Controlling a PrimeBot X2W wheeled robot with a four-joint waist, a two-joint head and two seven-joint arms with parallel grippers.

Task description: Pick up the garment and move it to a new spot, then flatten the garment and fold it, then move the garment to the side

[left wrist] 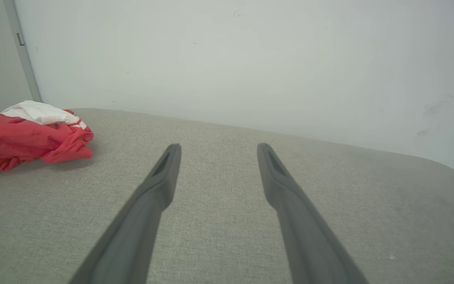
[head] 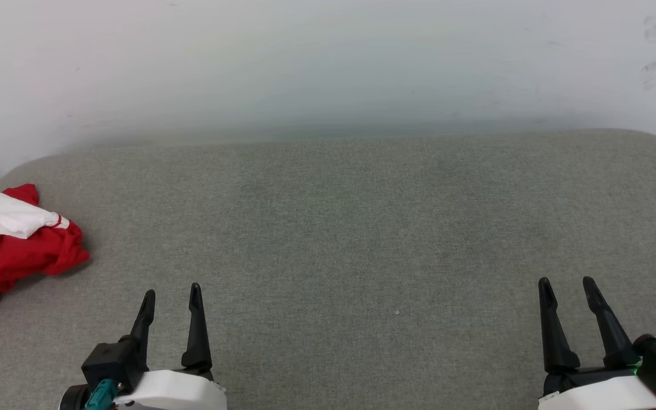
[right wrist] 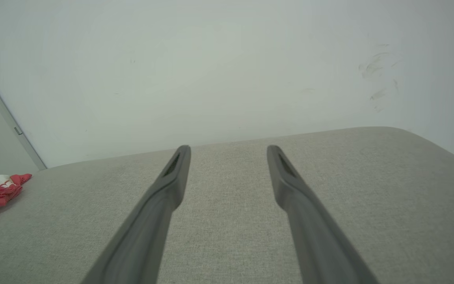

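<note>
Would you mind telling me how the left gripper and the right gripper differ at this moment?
The left gripper sits near the crumpled garment at the left edge of the grey fabric surface; the right gripper is far across from it. The left gripper's camera shows the garment large, the right gripper's shows it small at the edge. Both are open, empty and point toward the wall.

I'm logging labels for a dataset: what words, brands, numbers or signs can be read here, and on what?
None can be read.
The T-shirt shows only stripes, no print.
The fabric surface, the wall with its dark smudges, the left gripper and the right gripper carry no writing.
</note>
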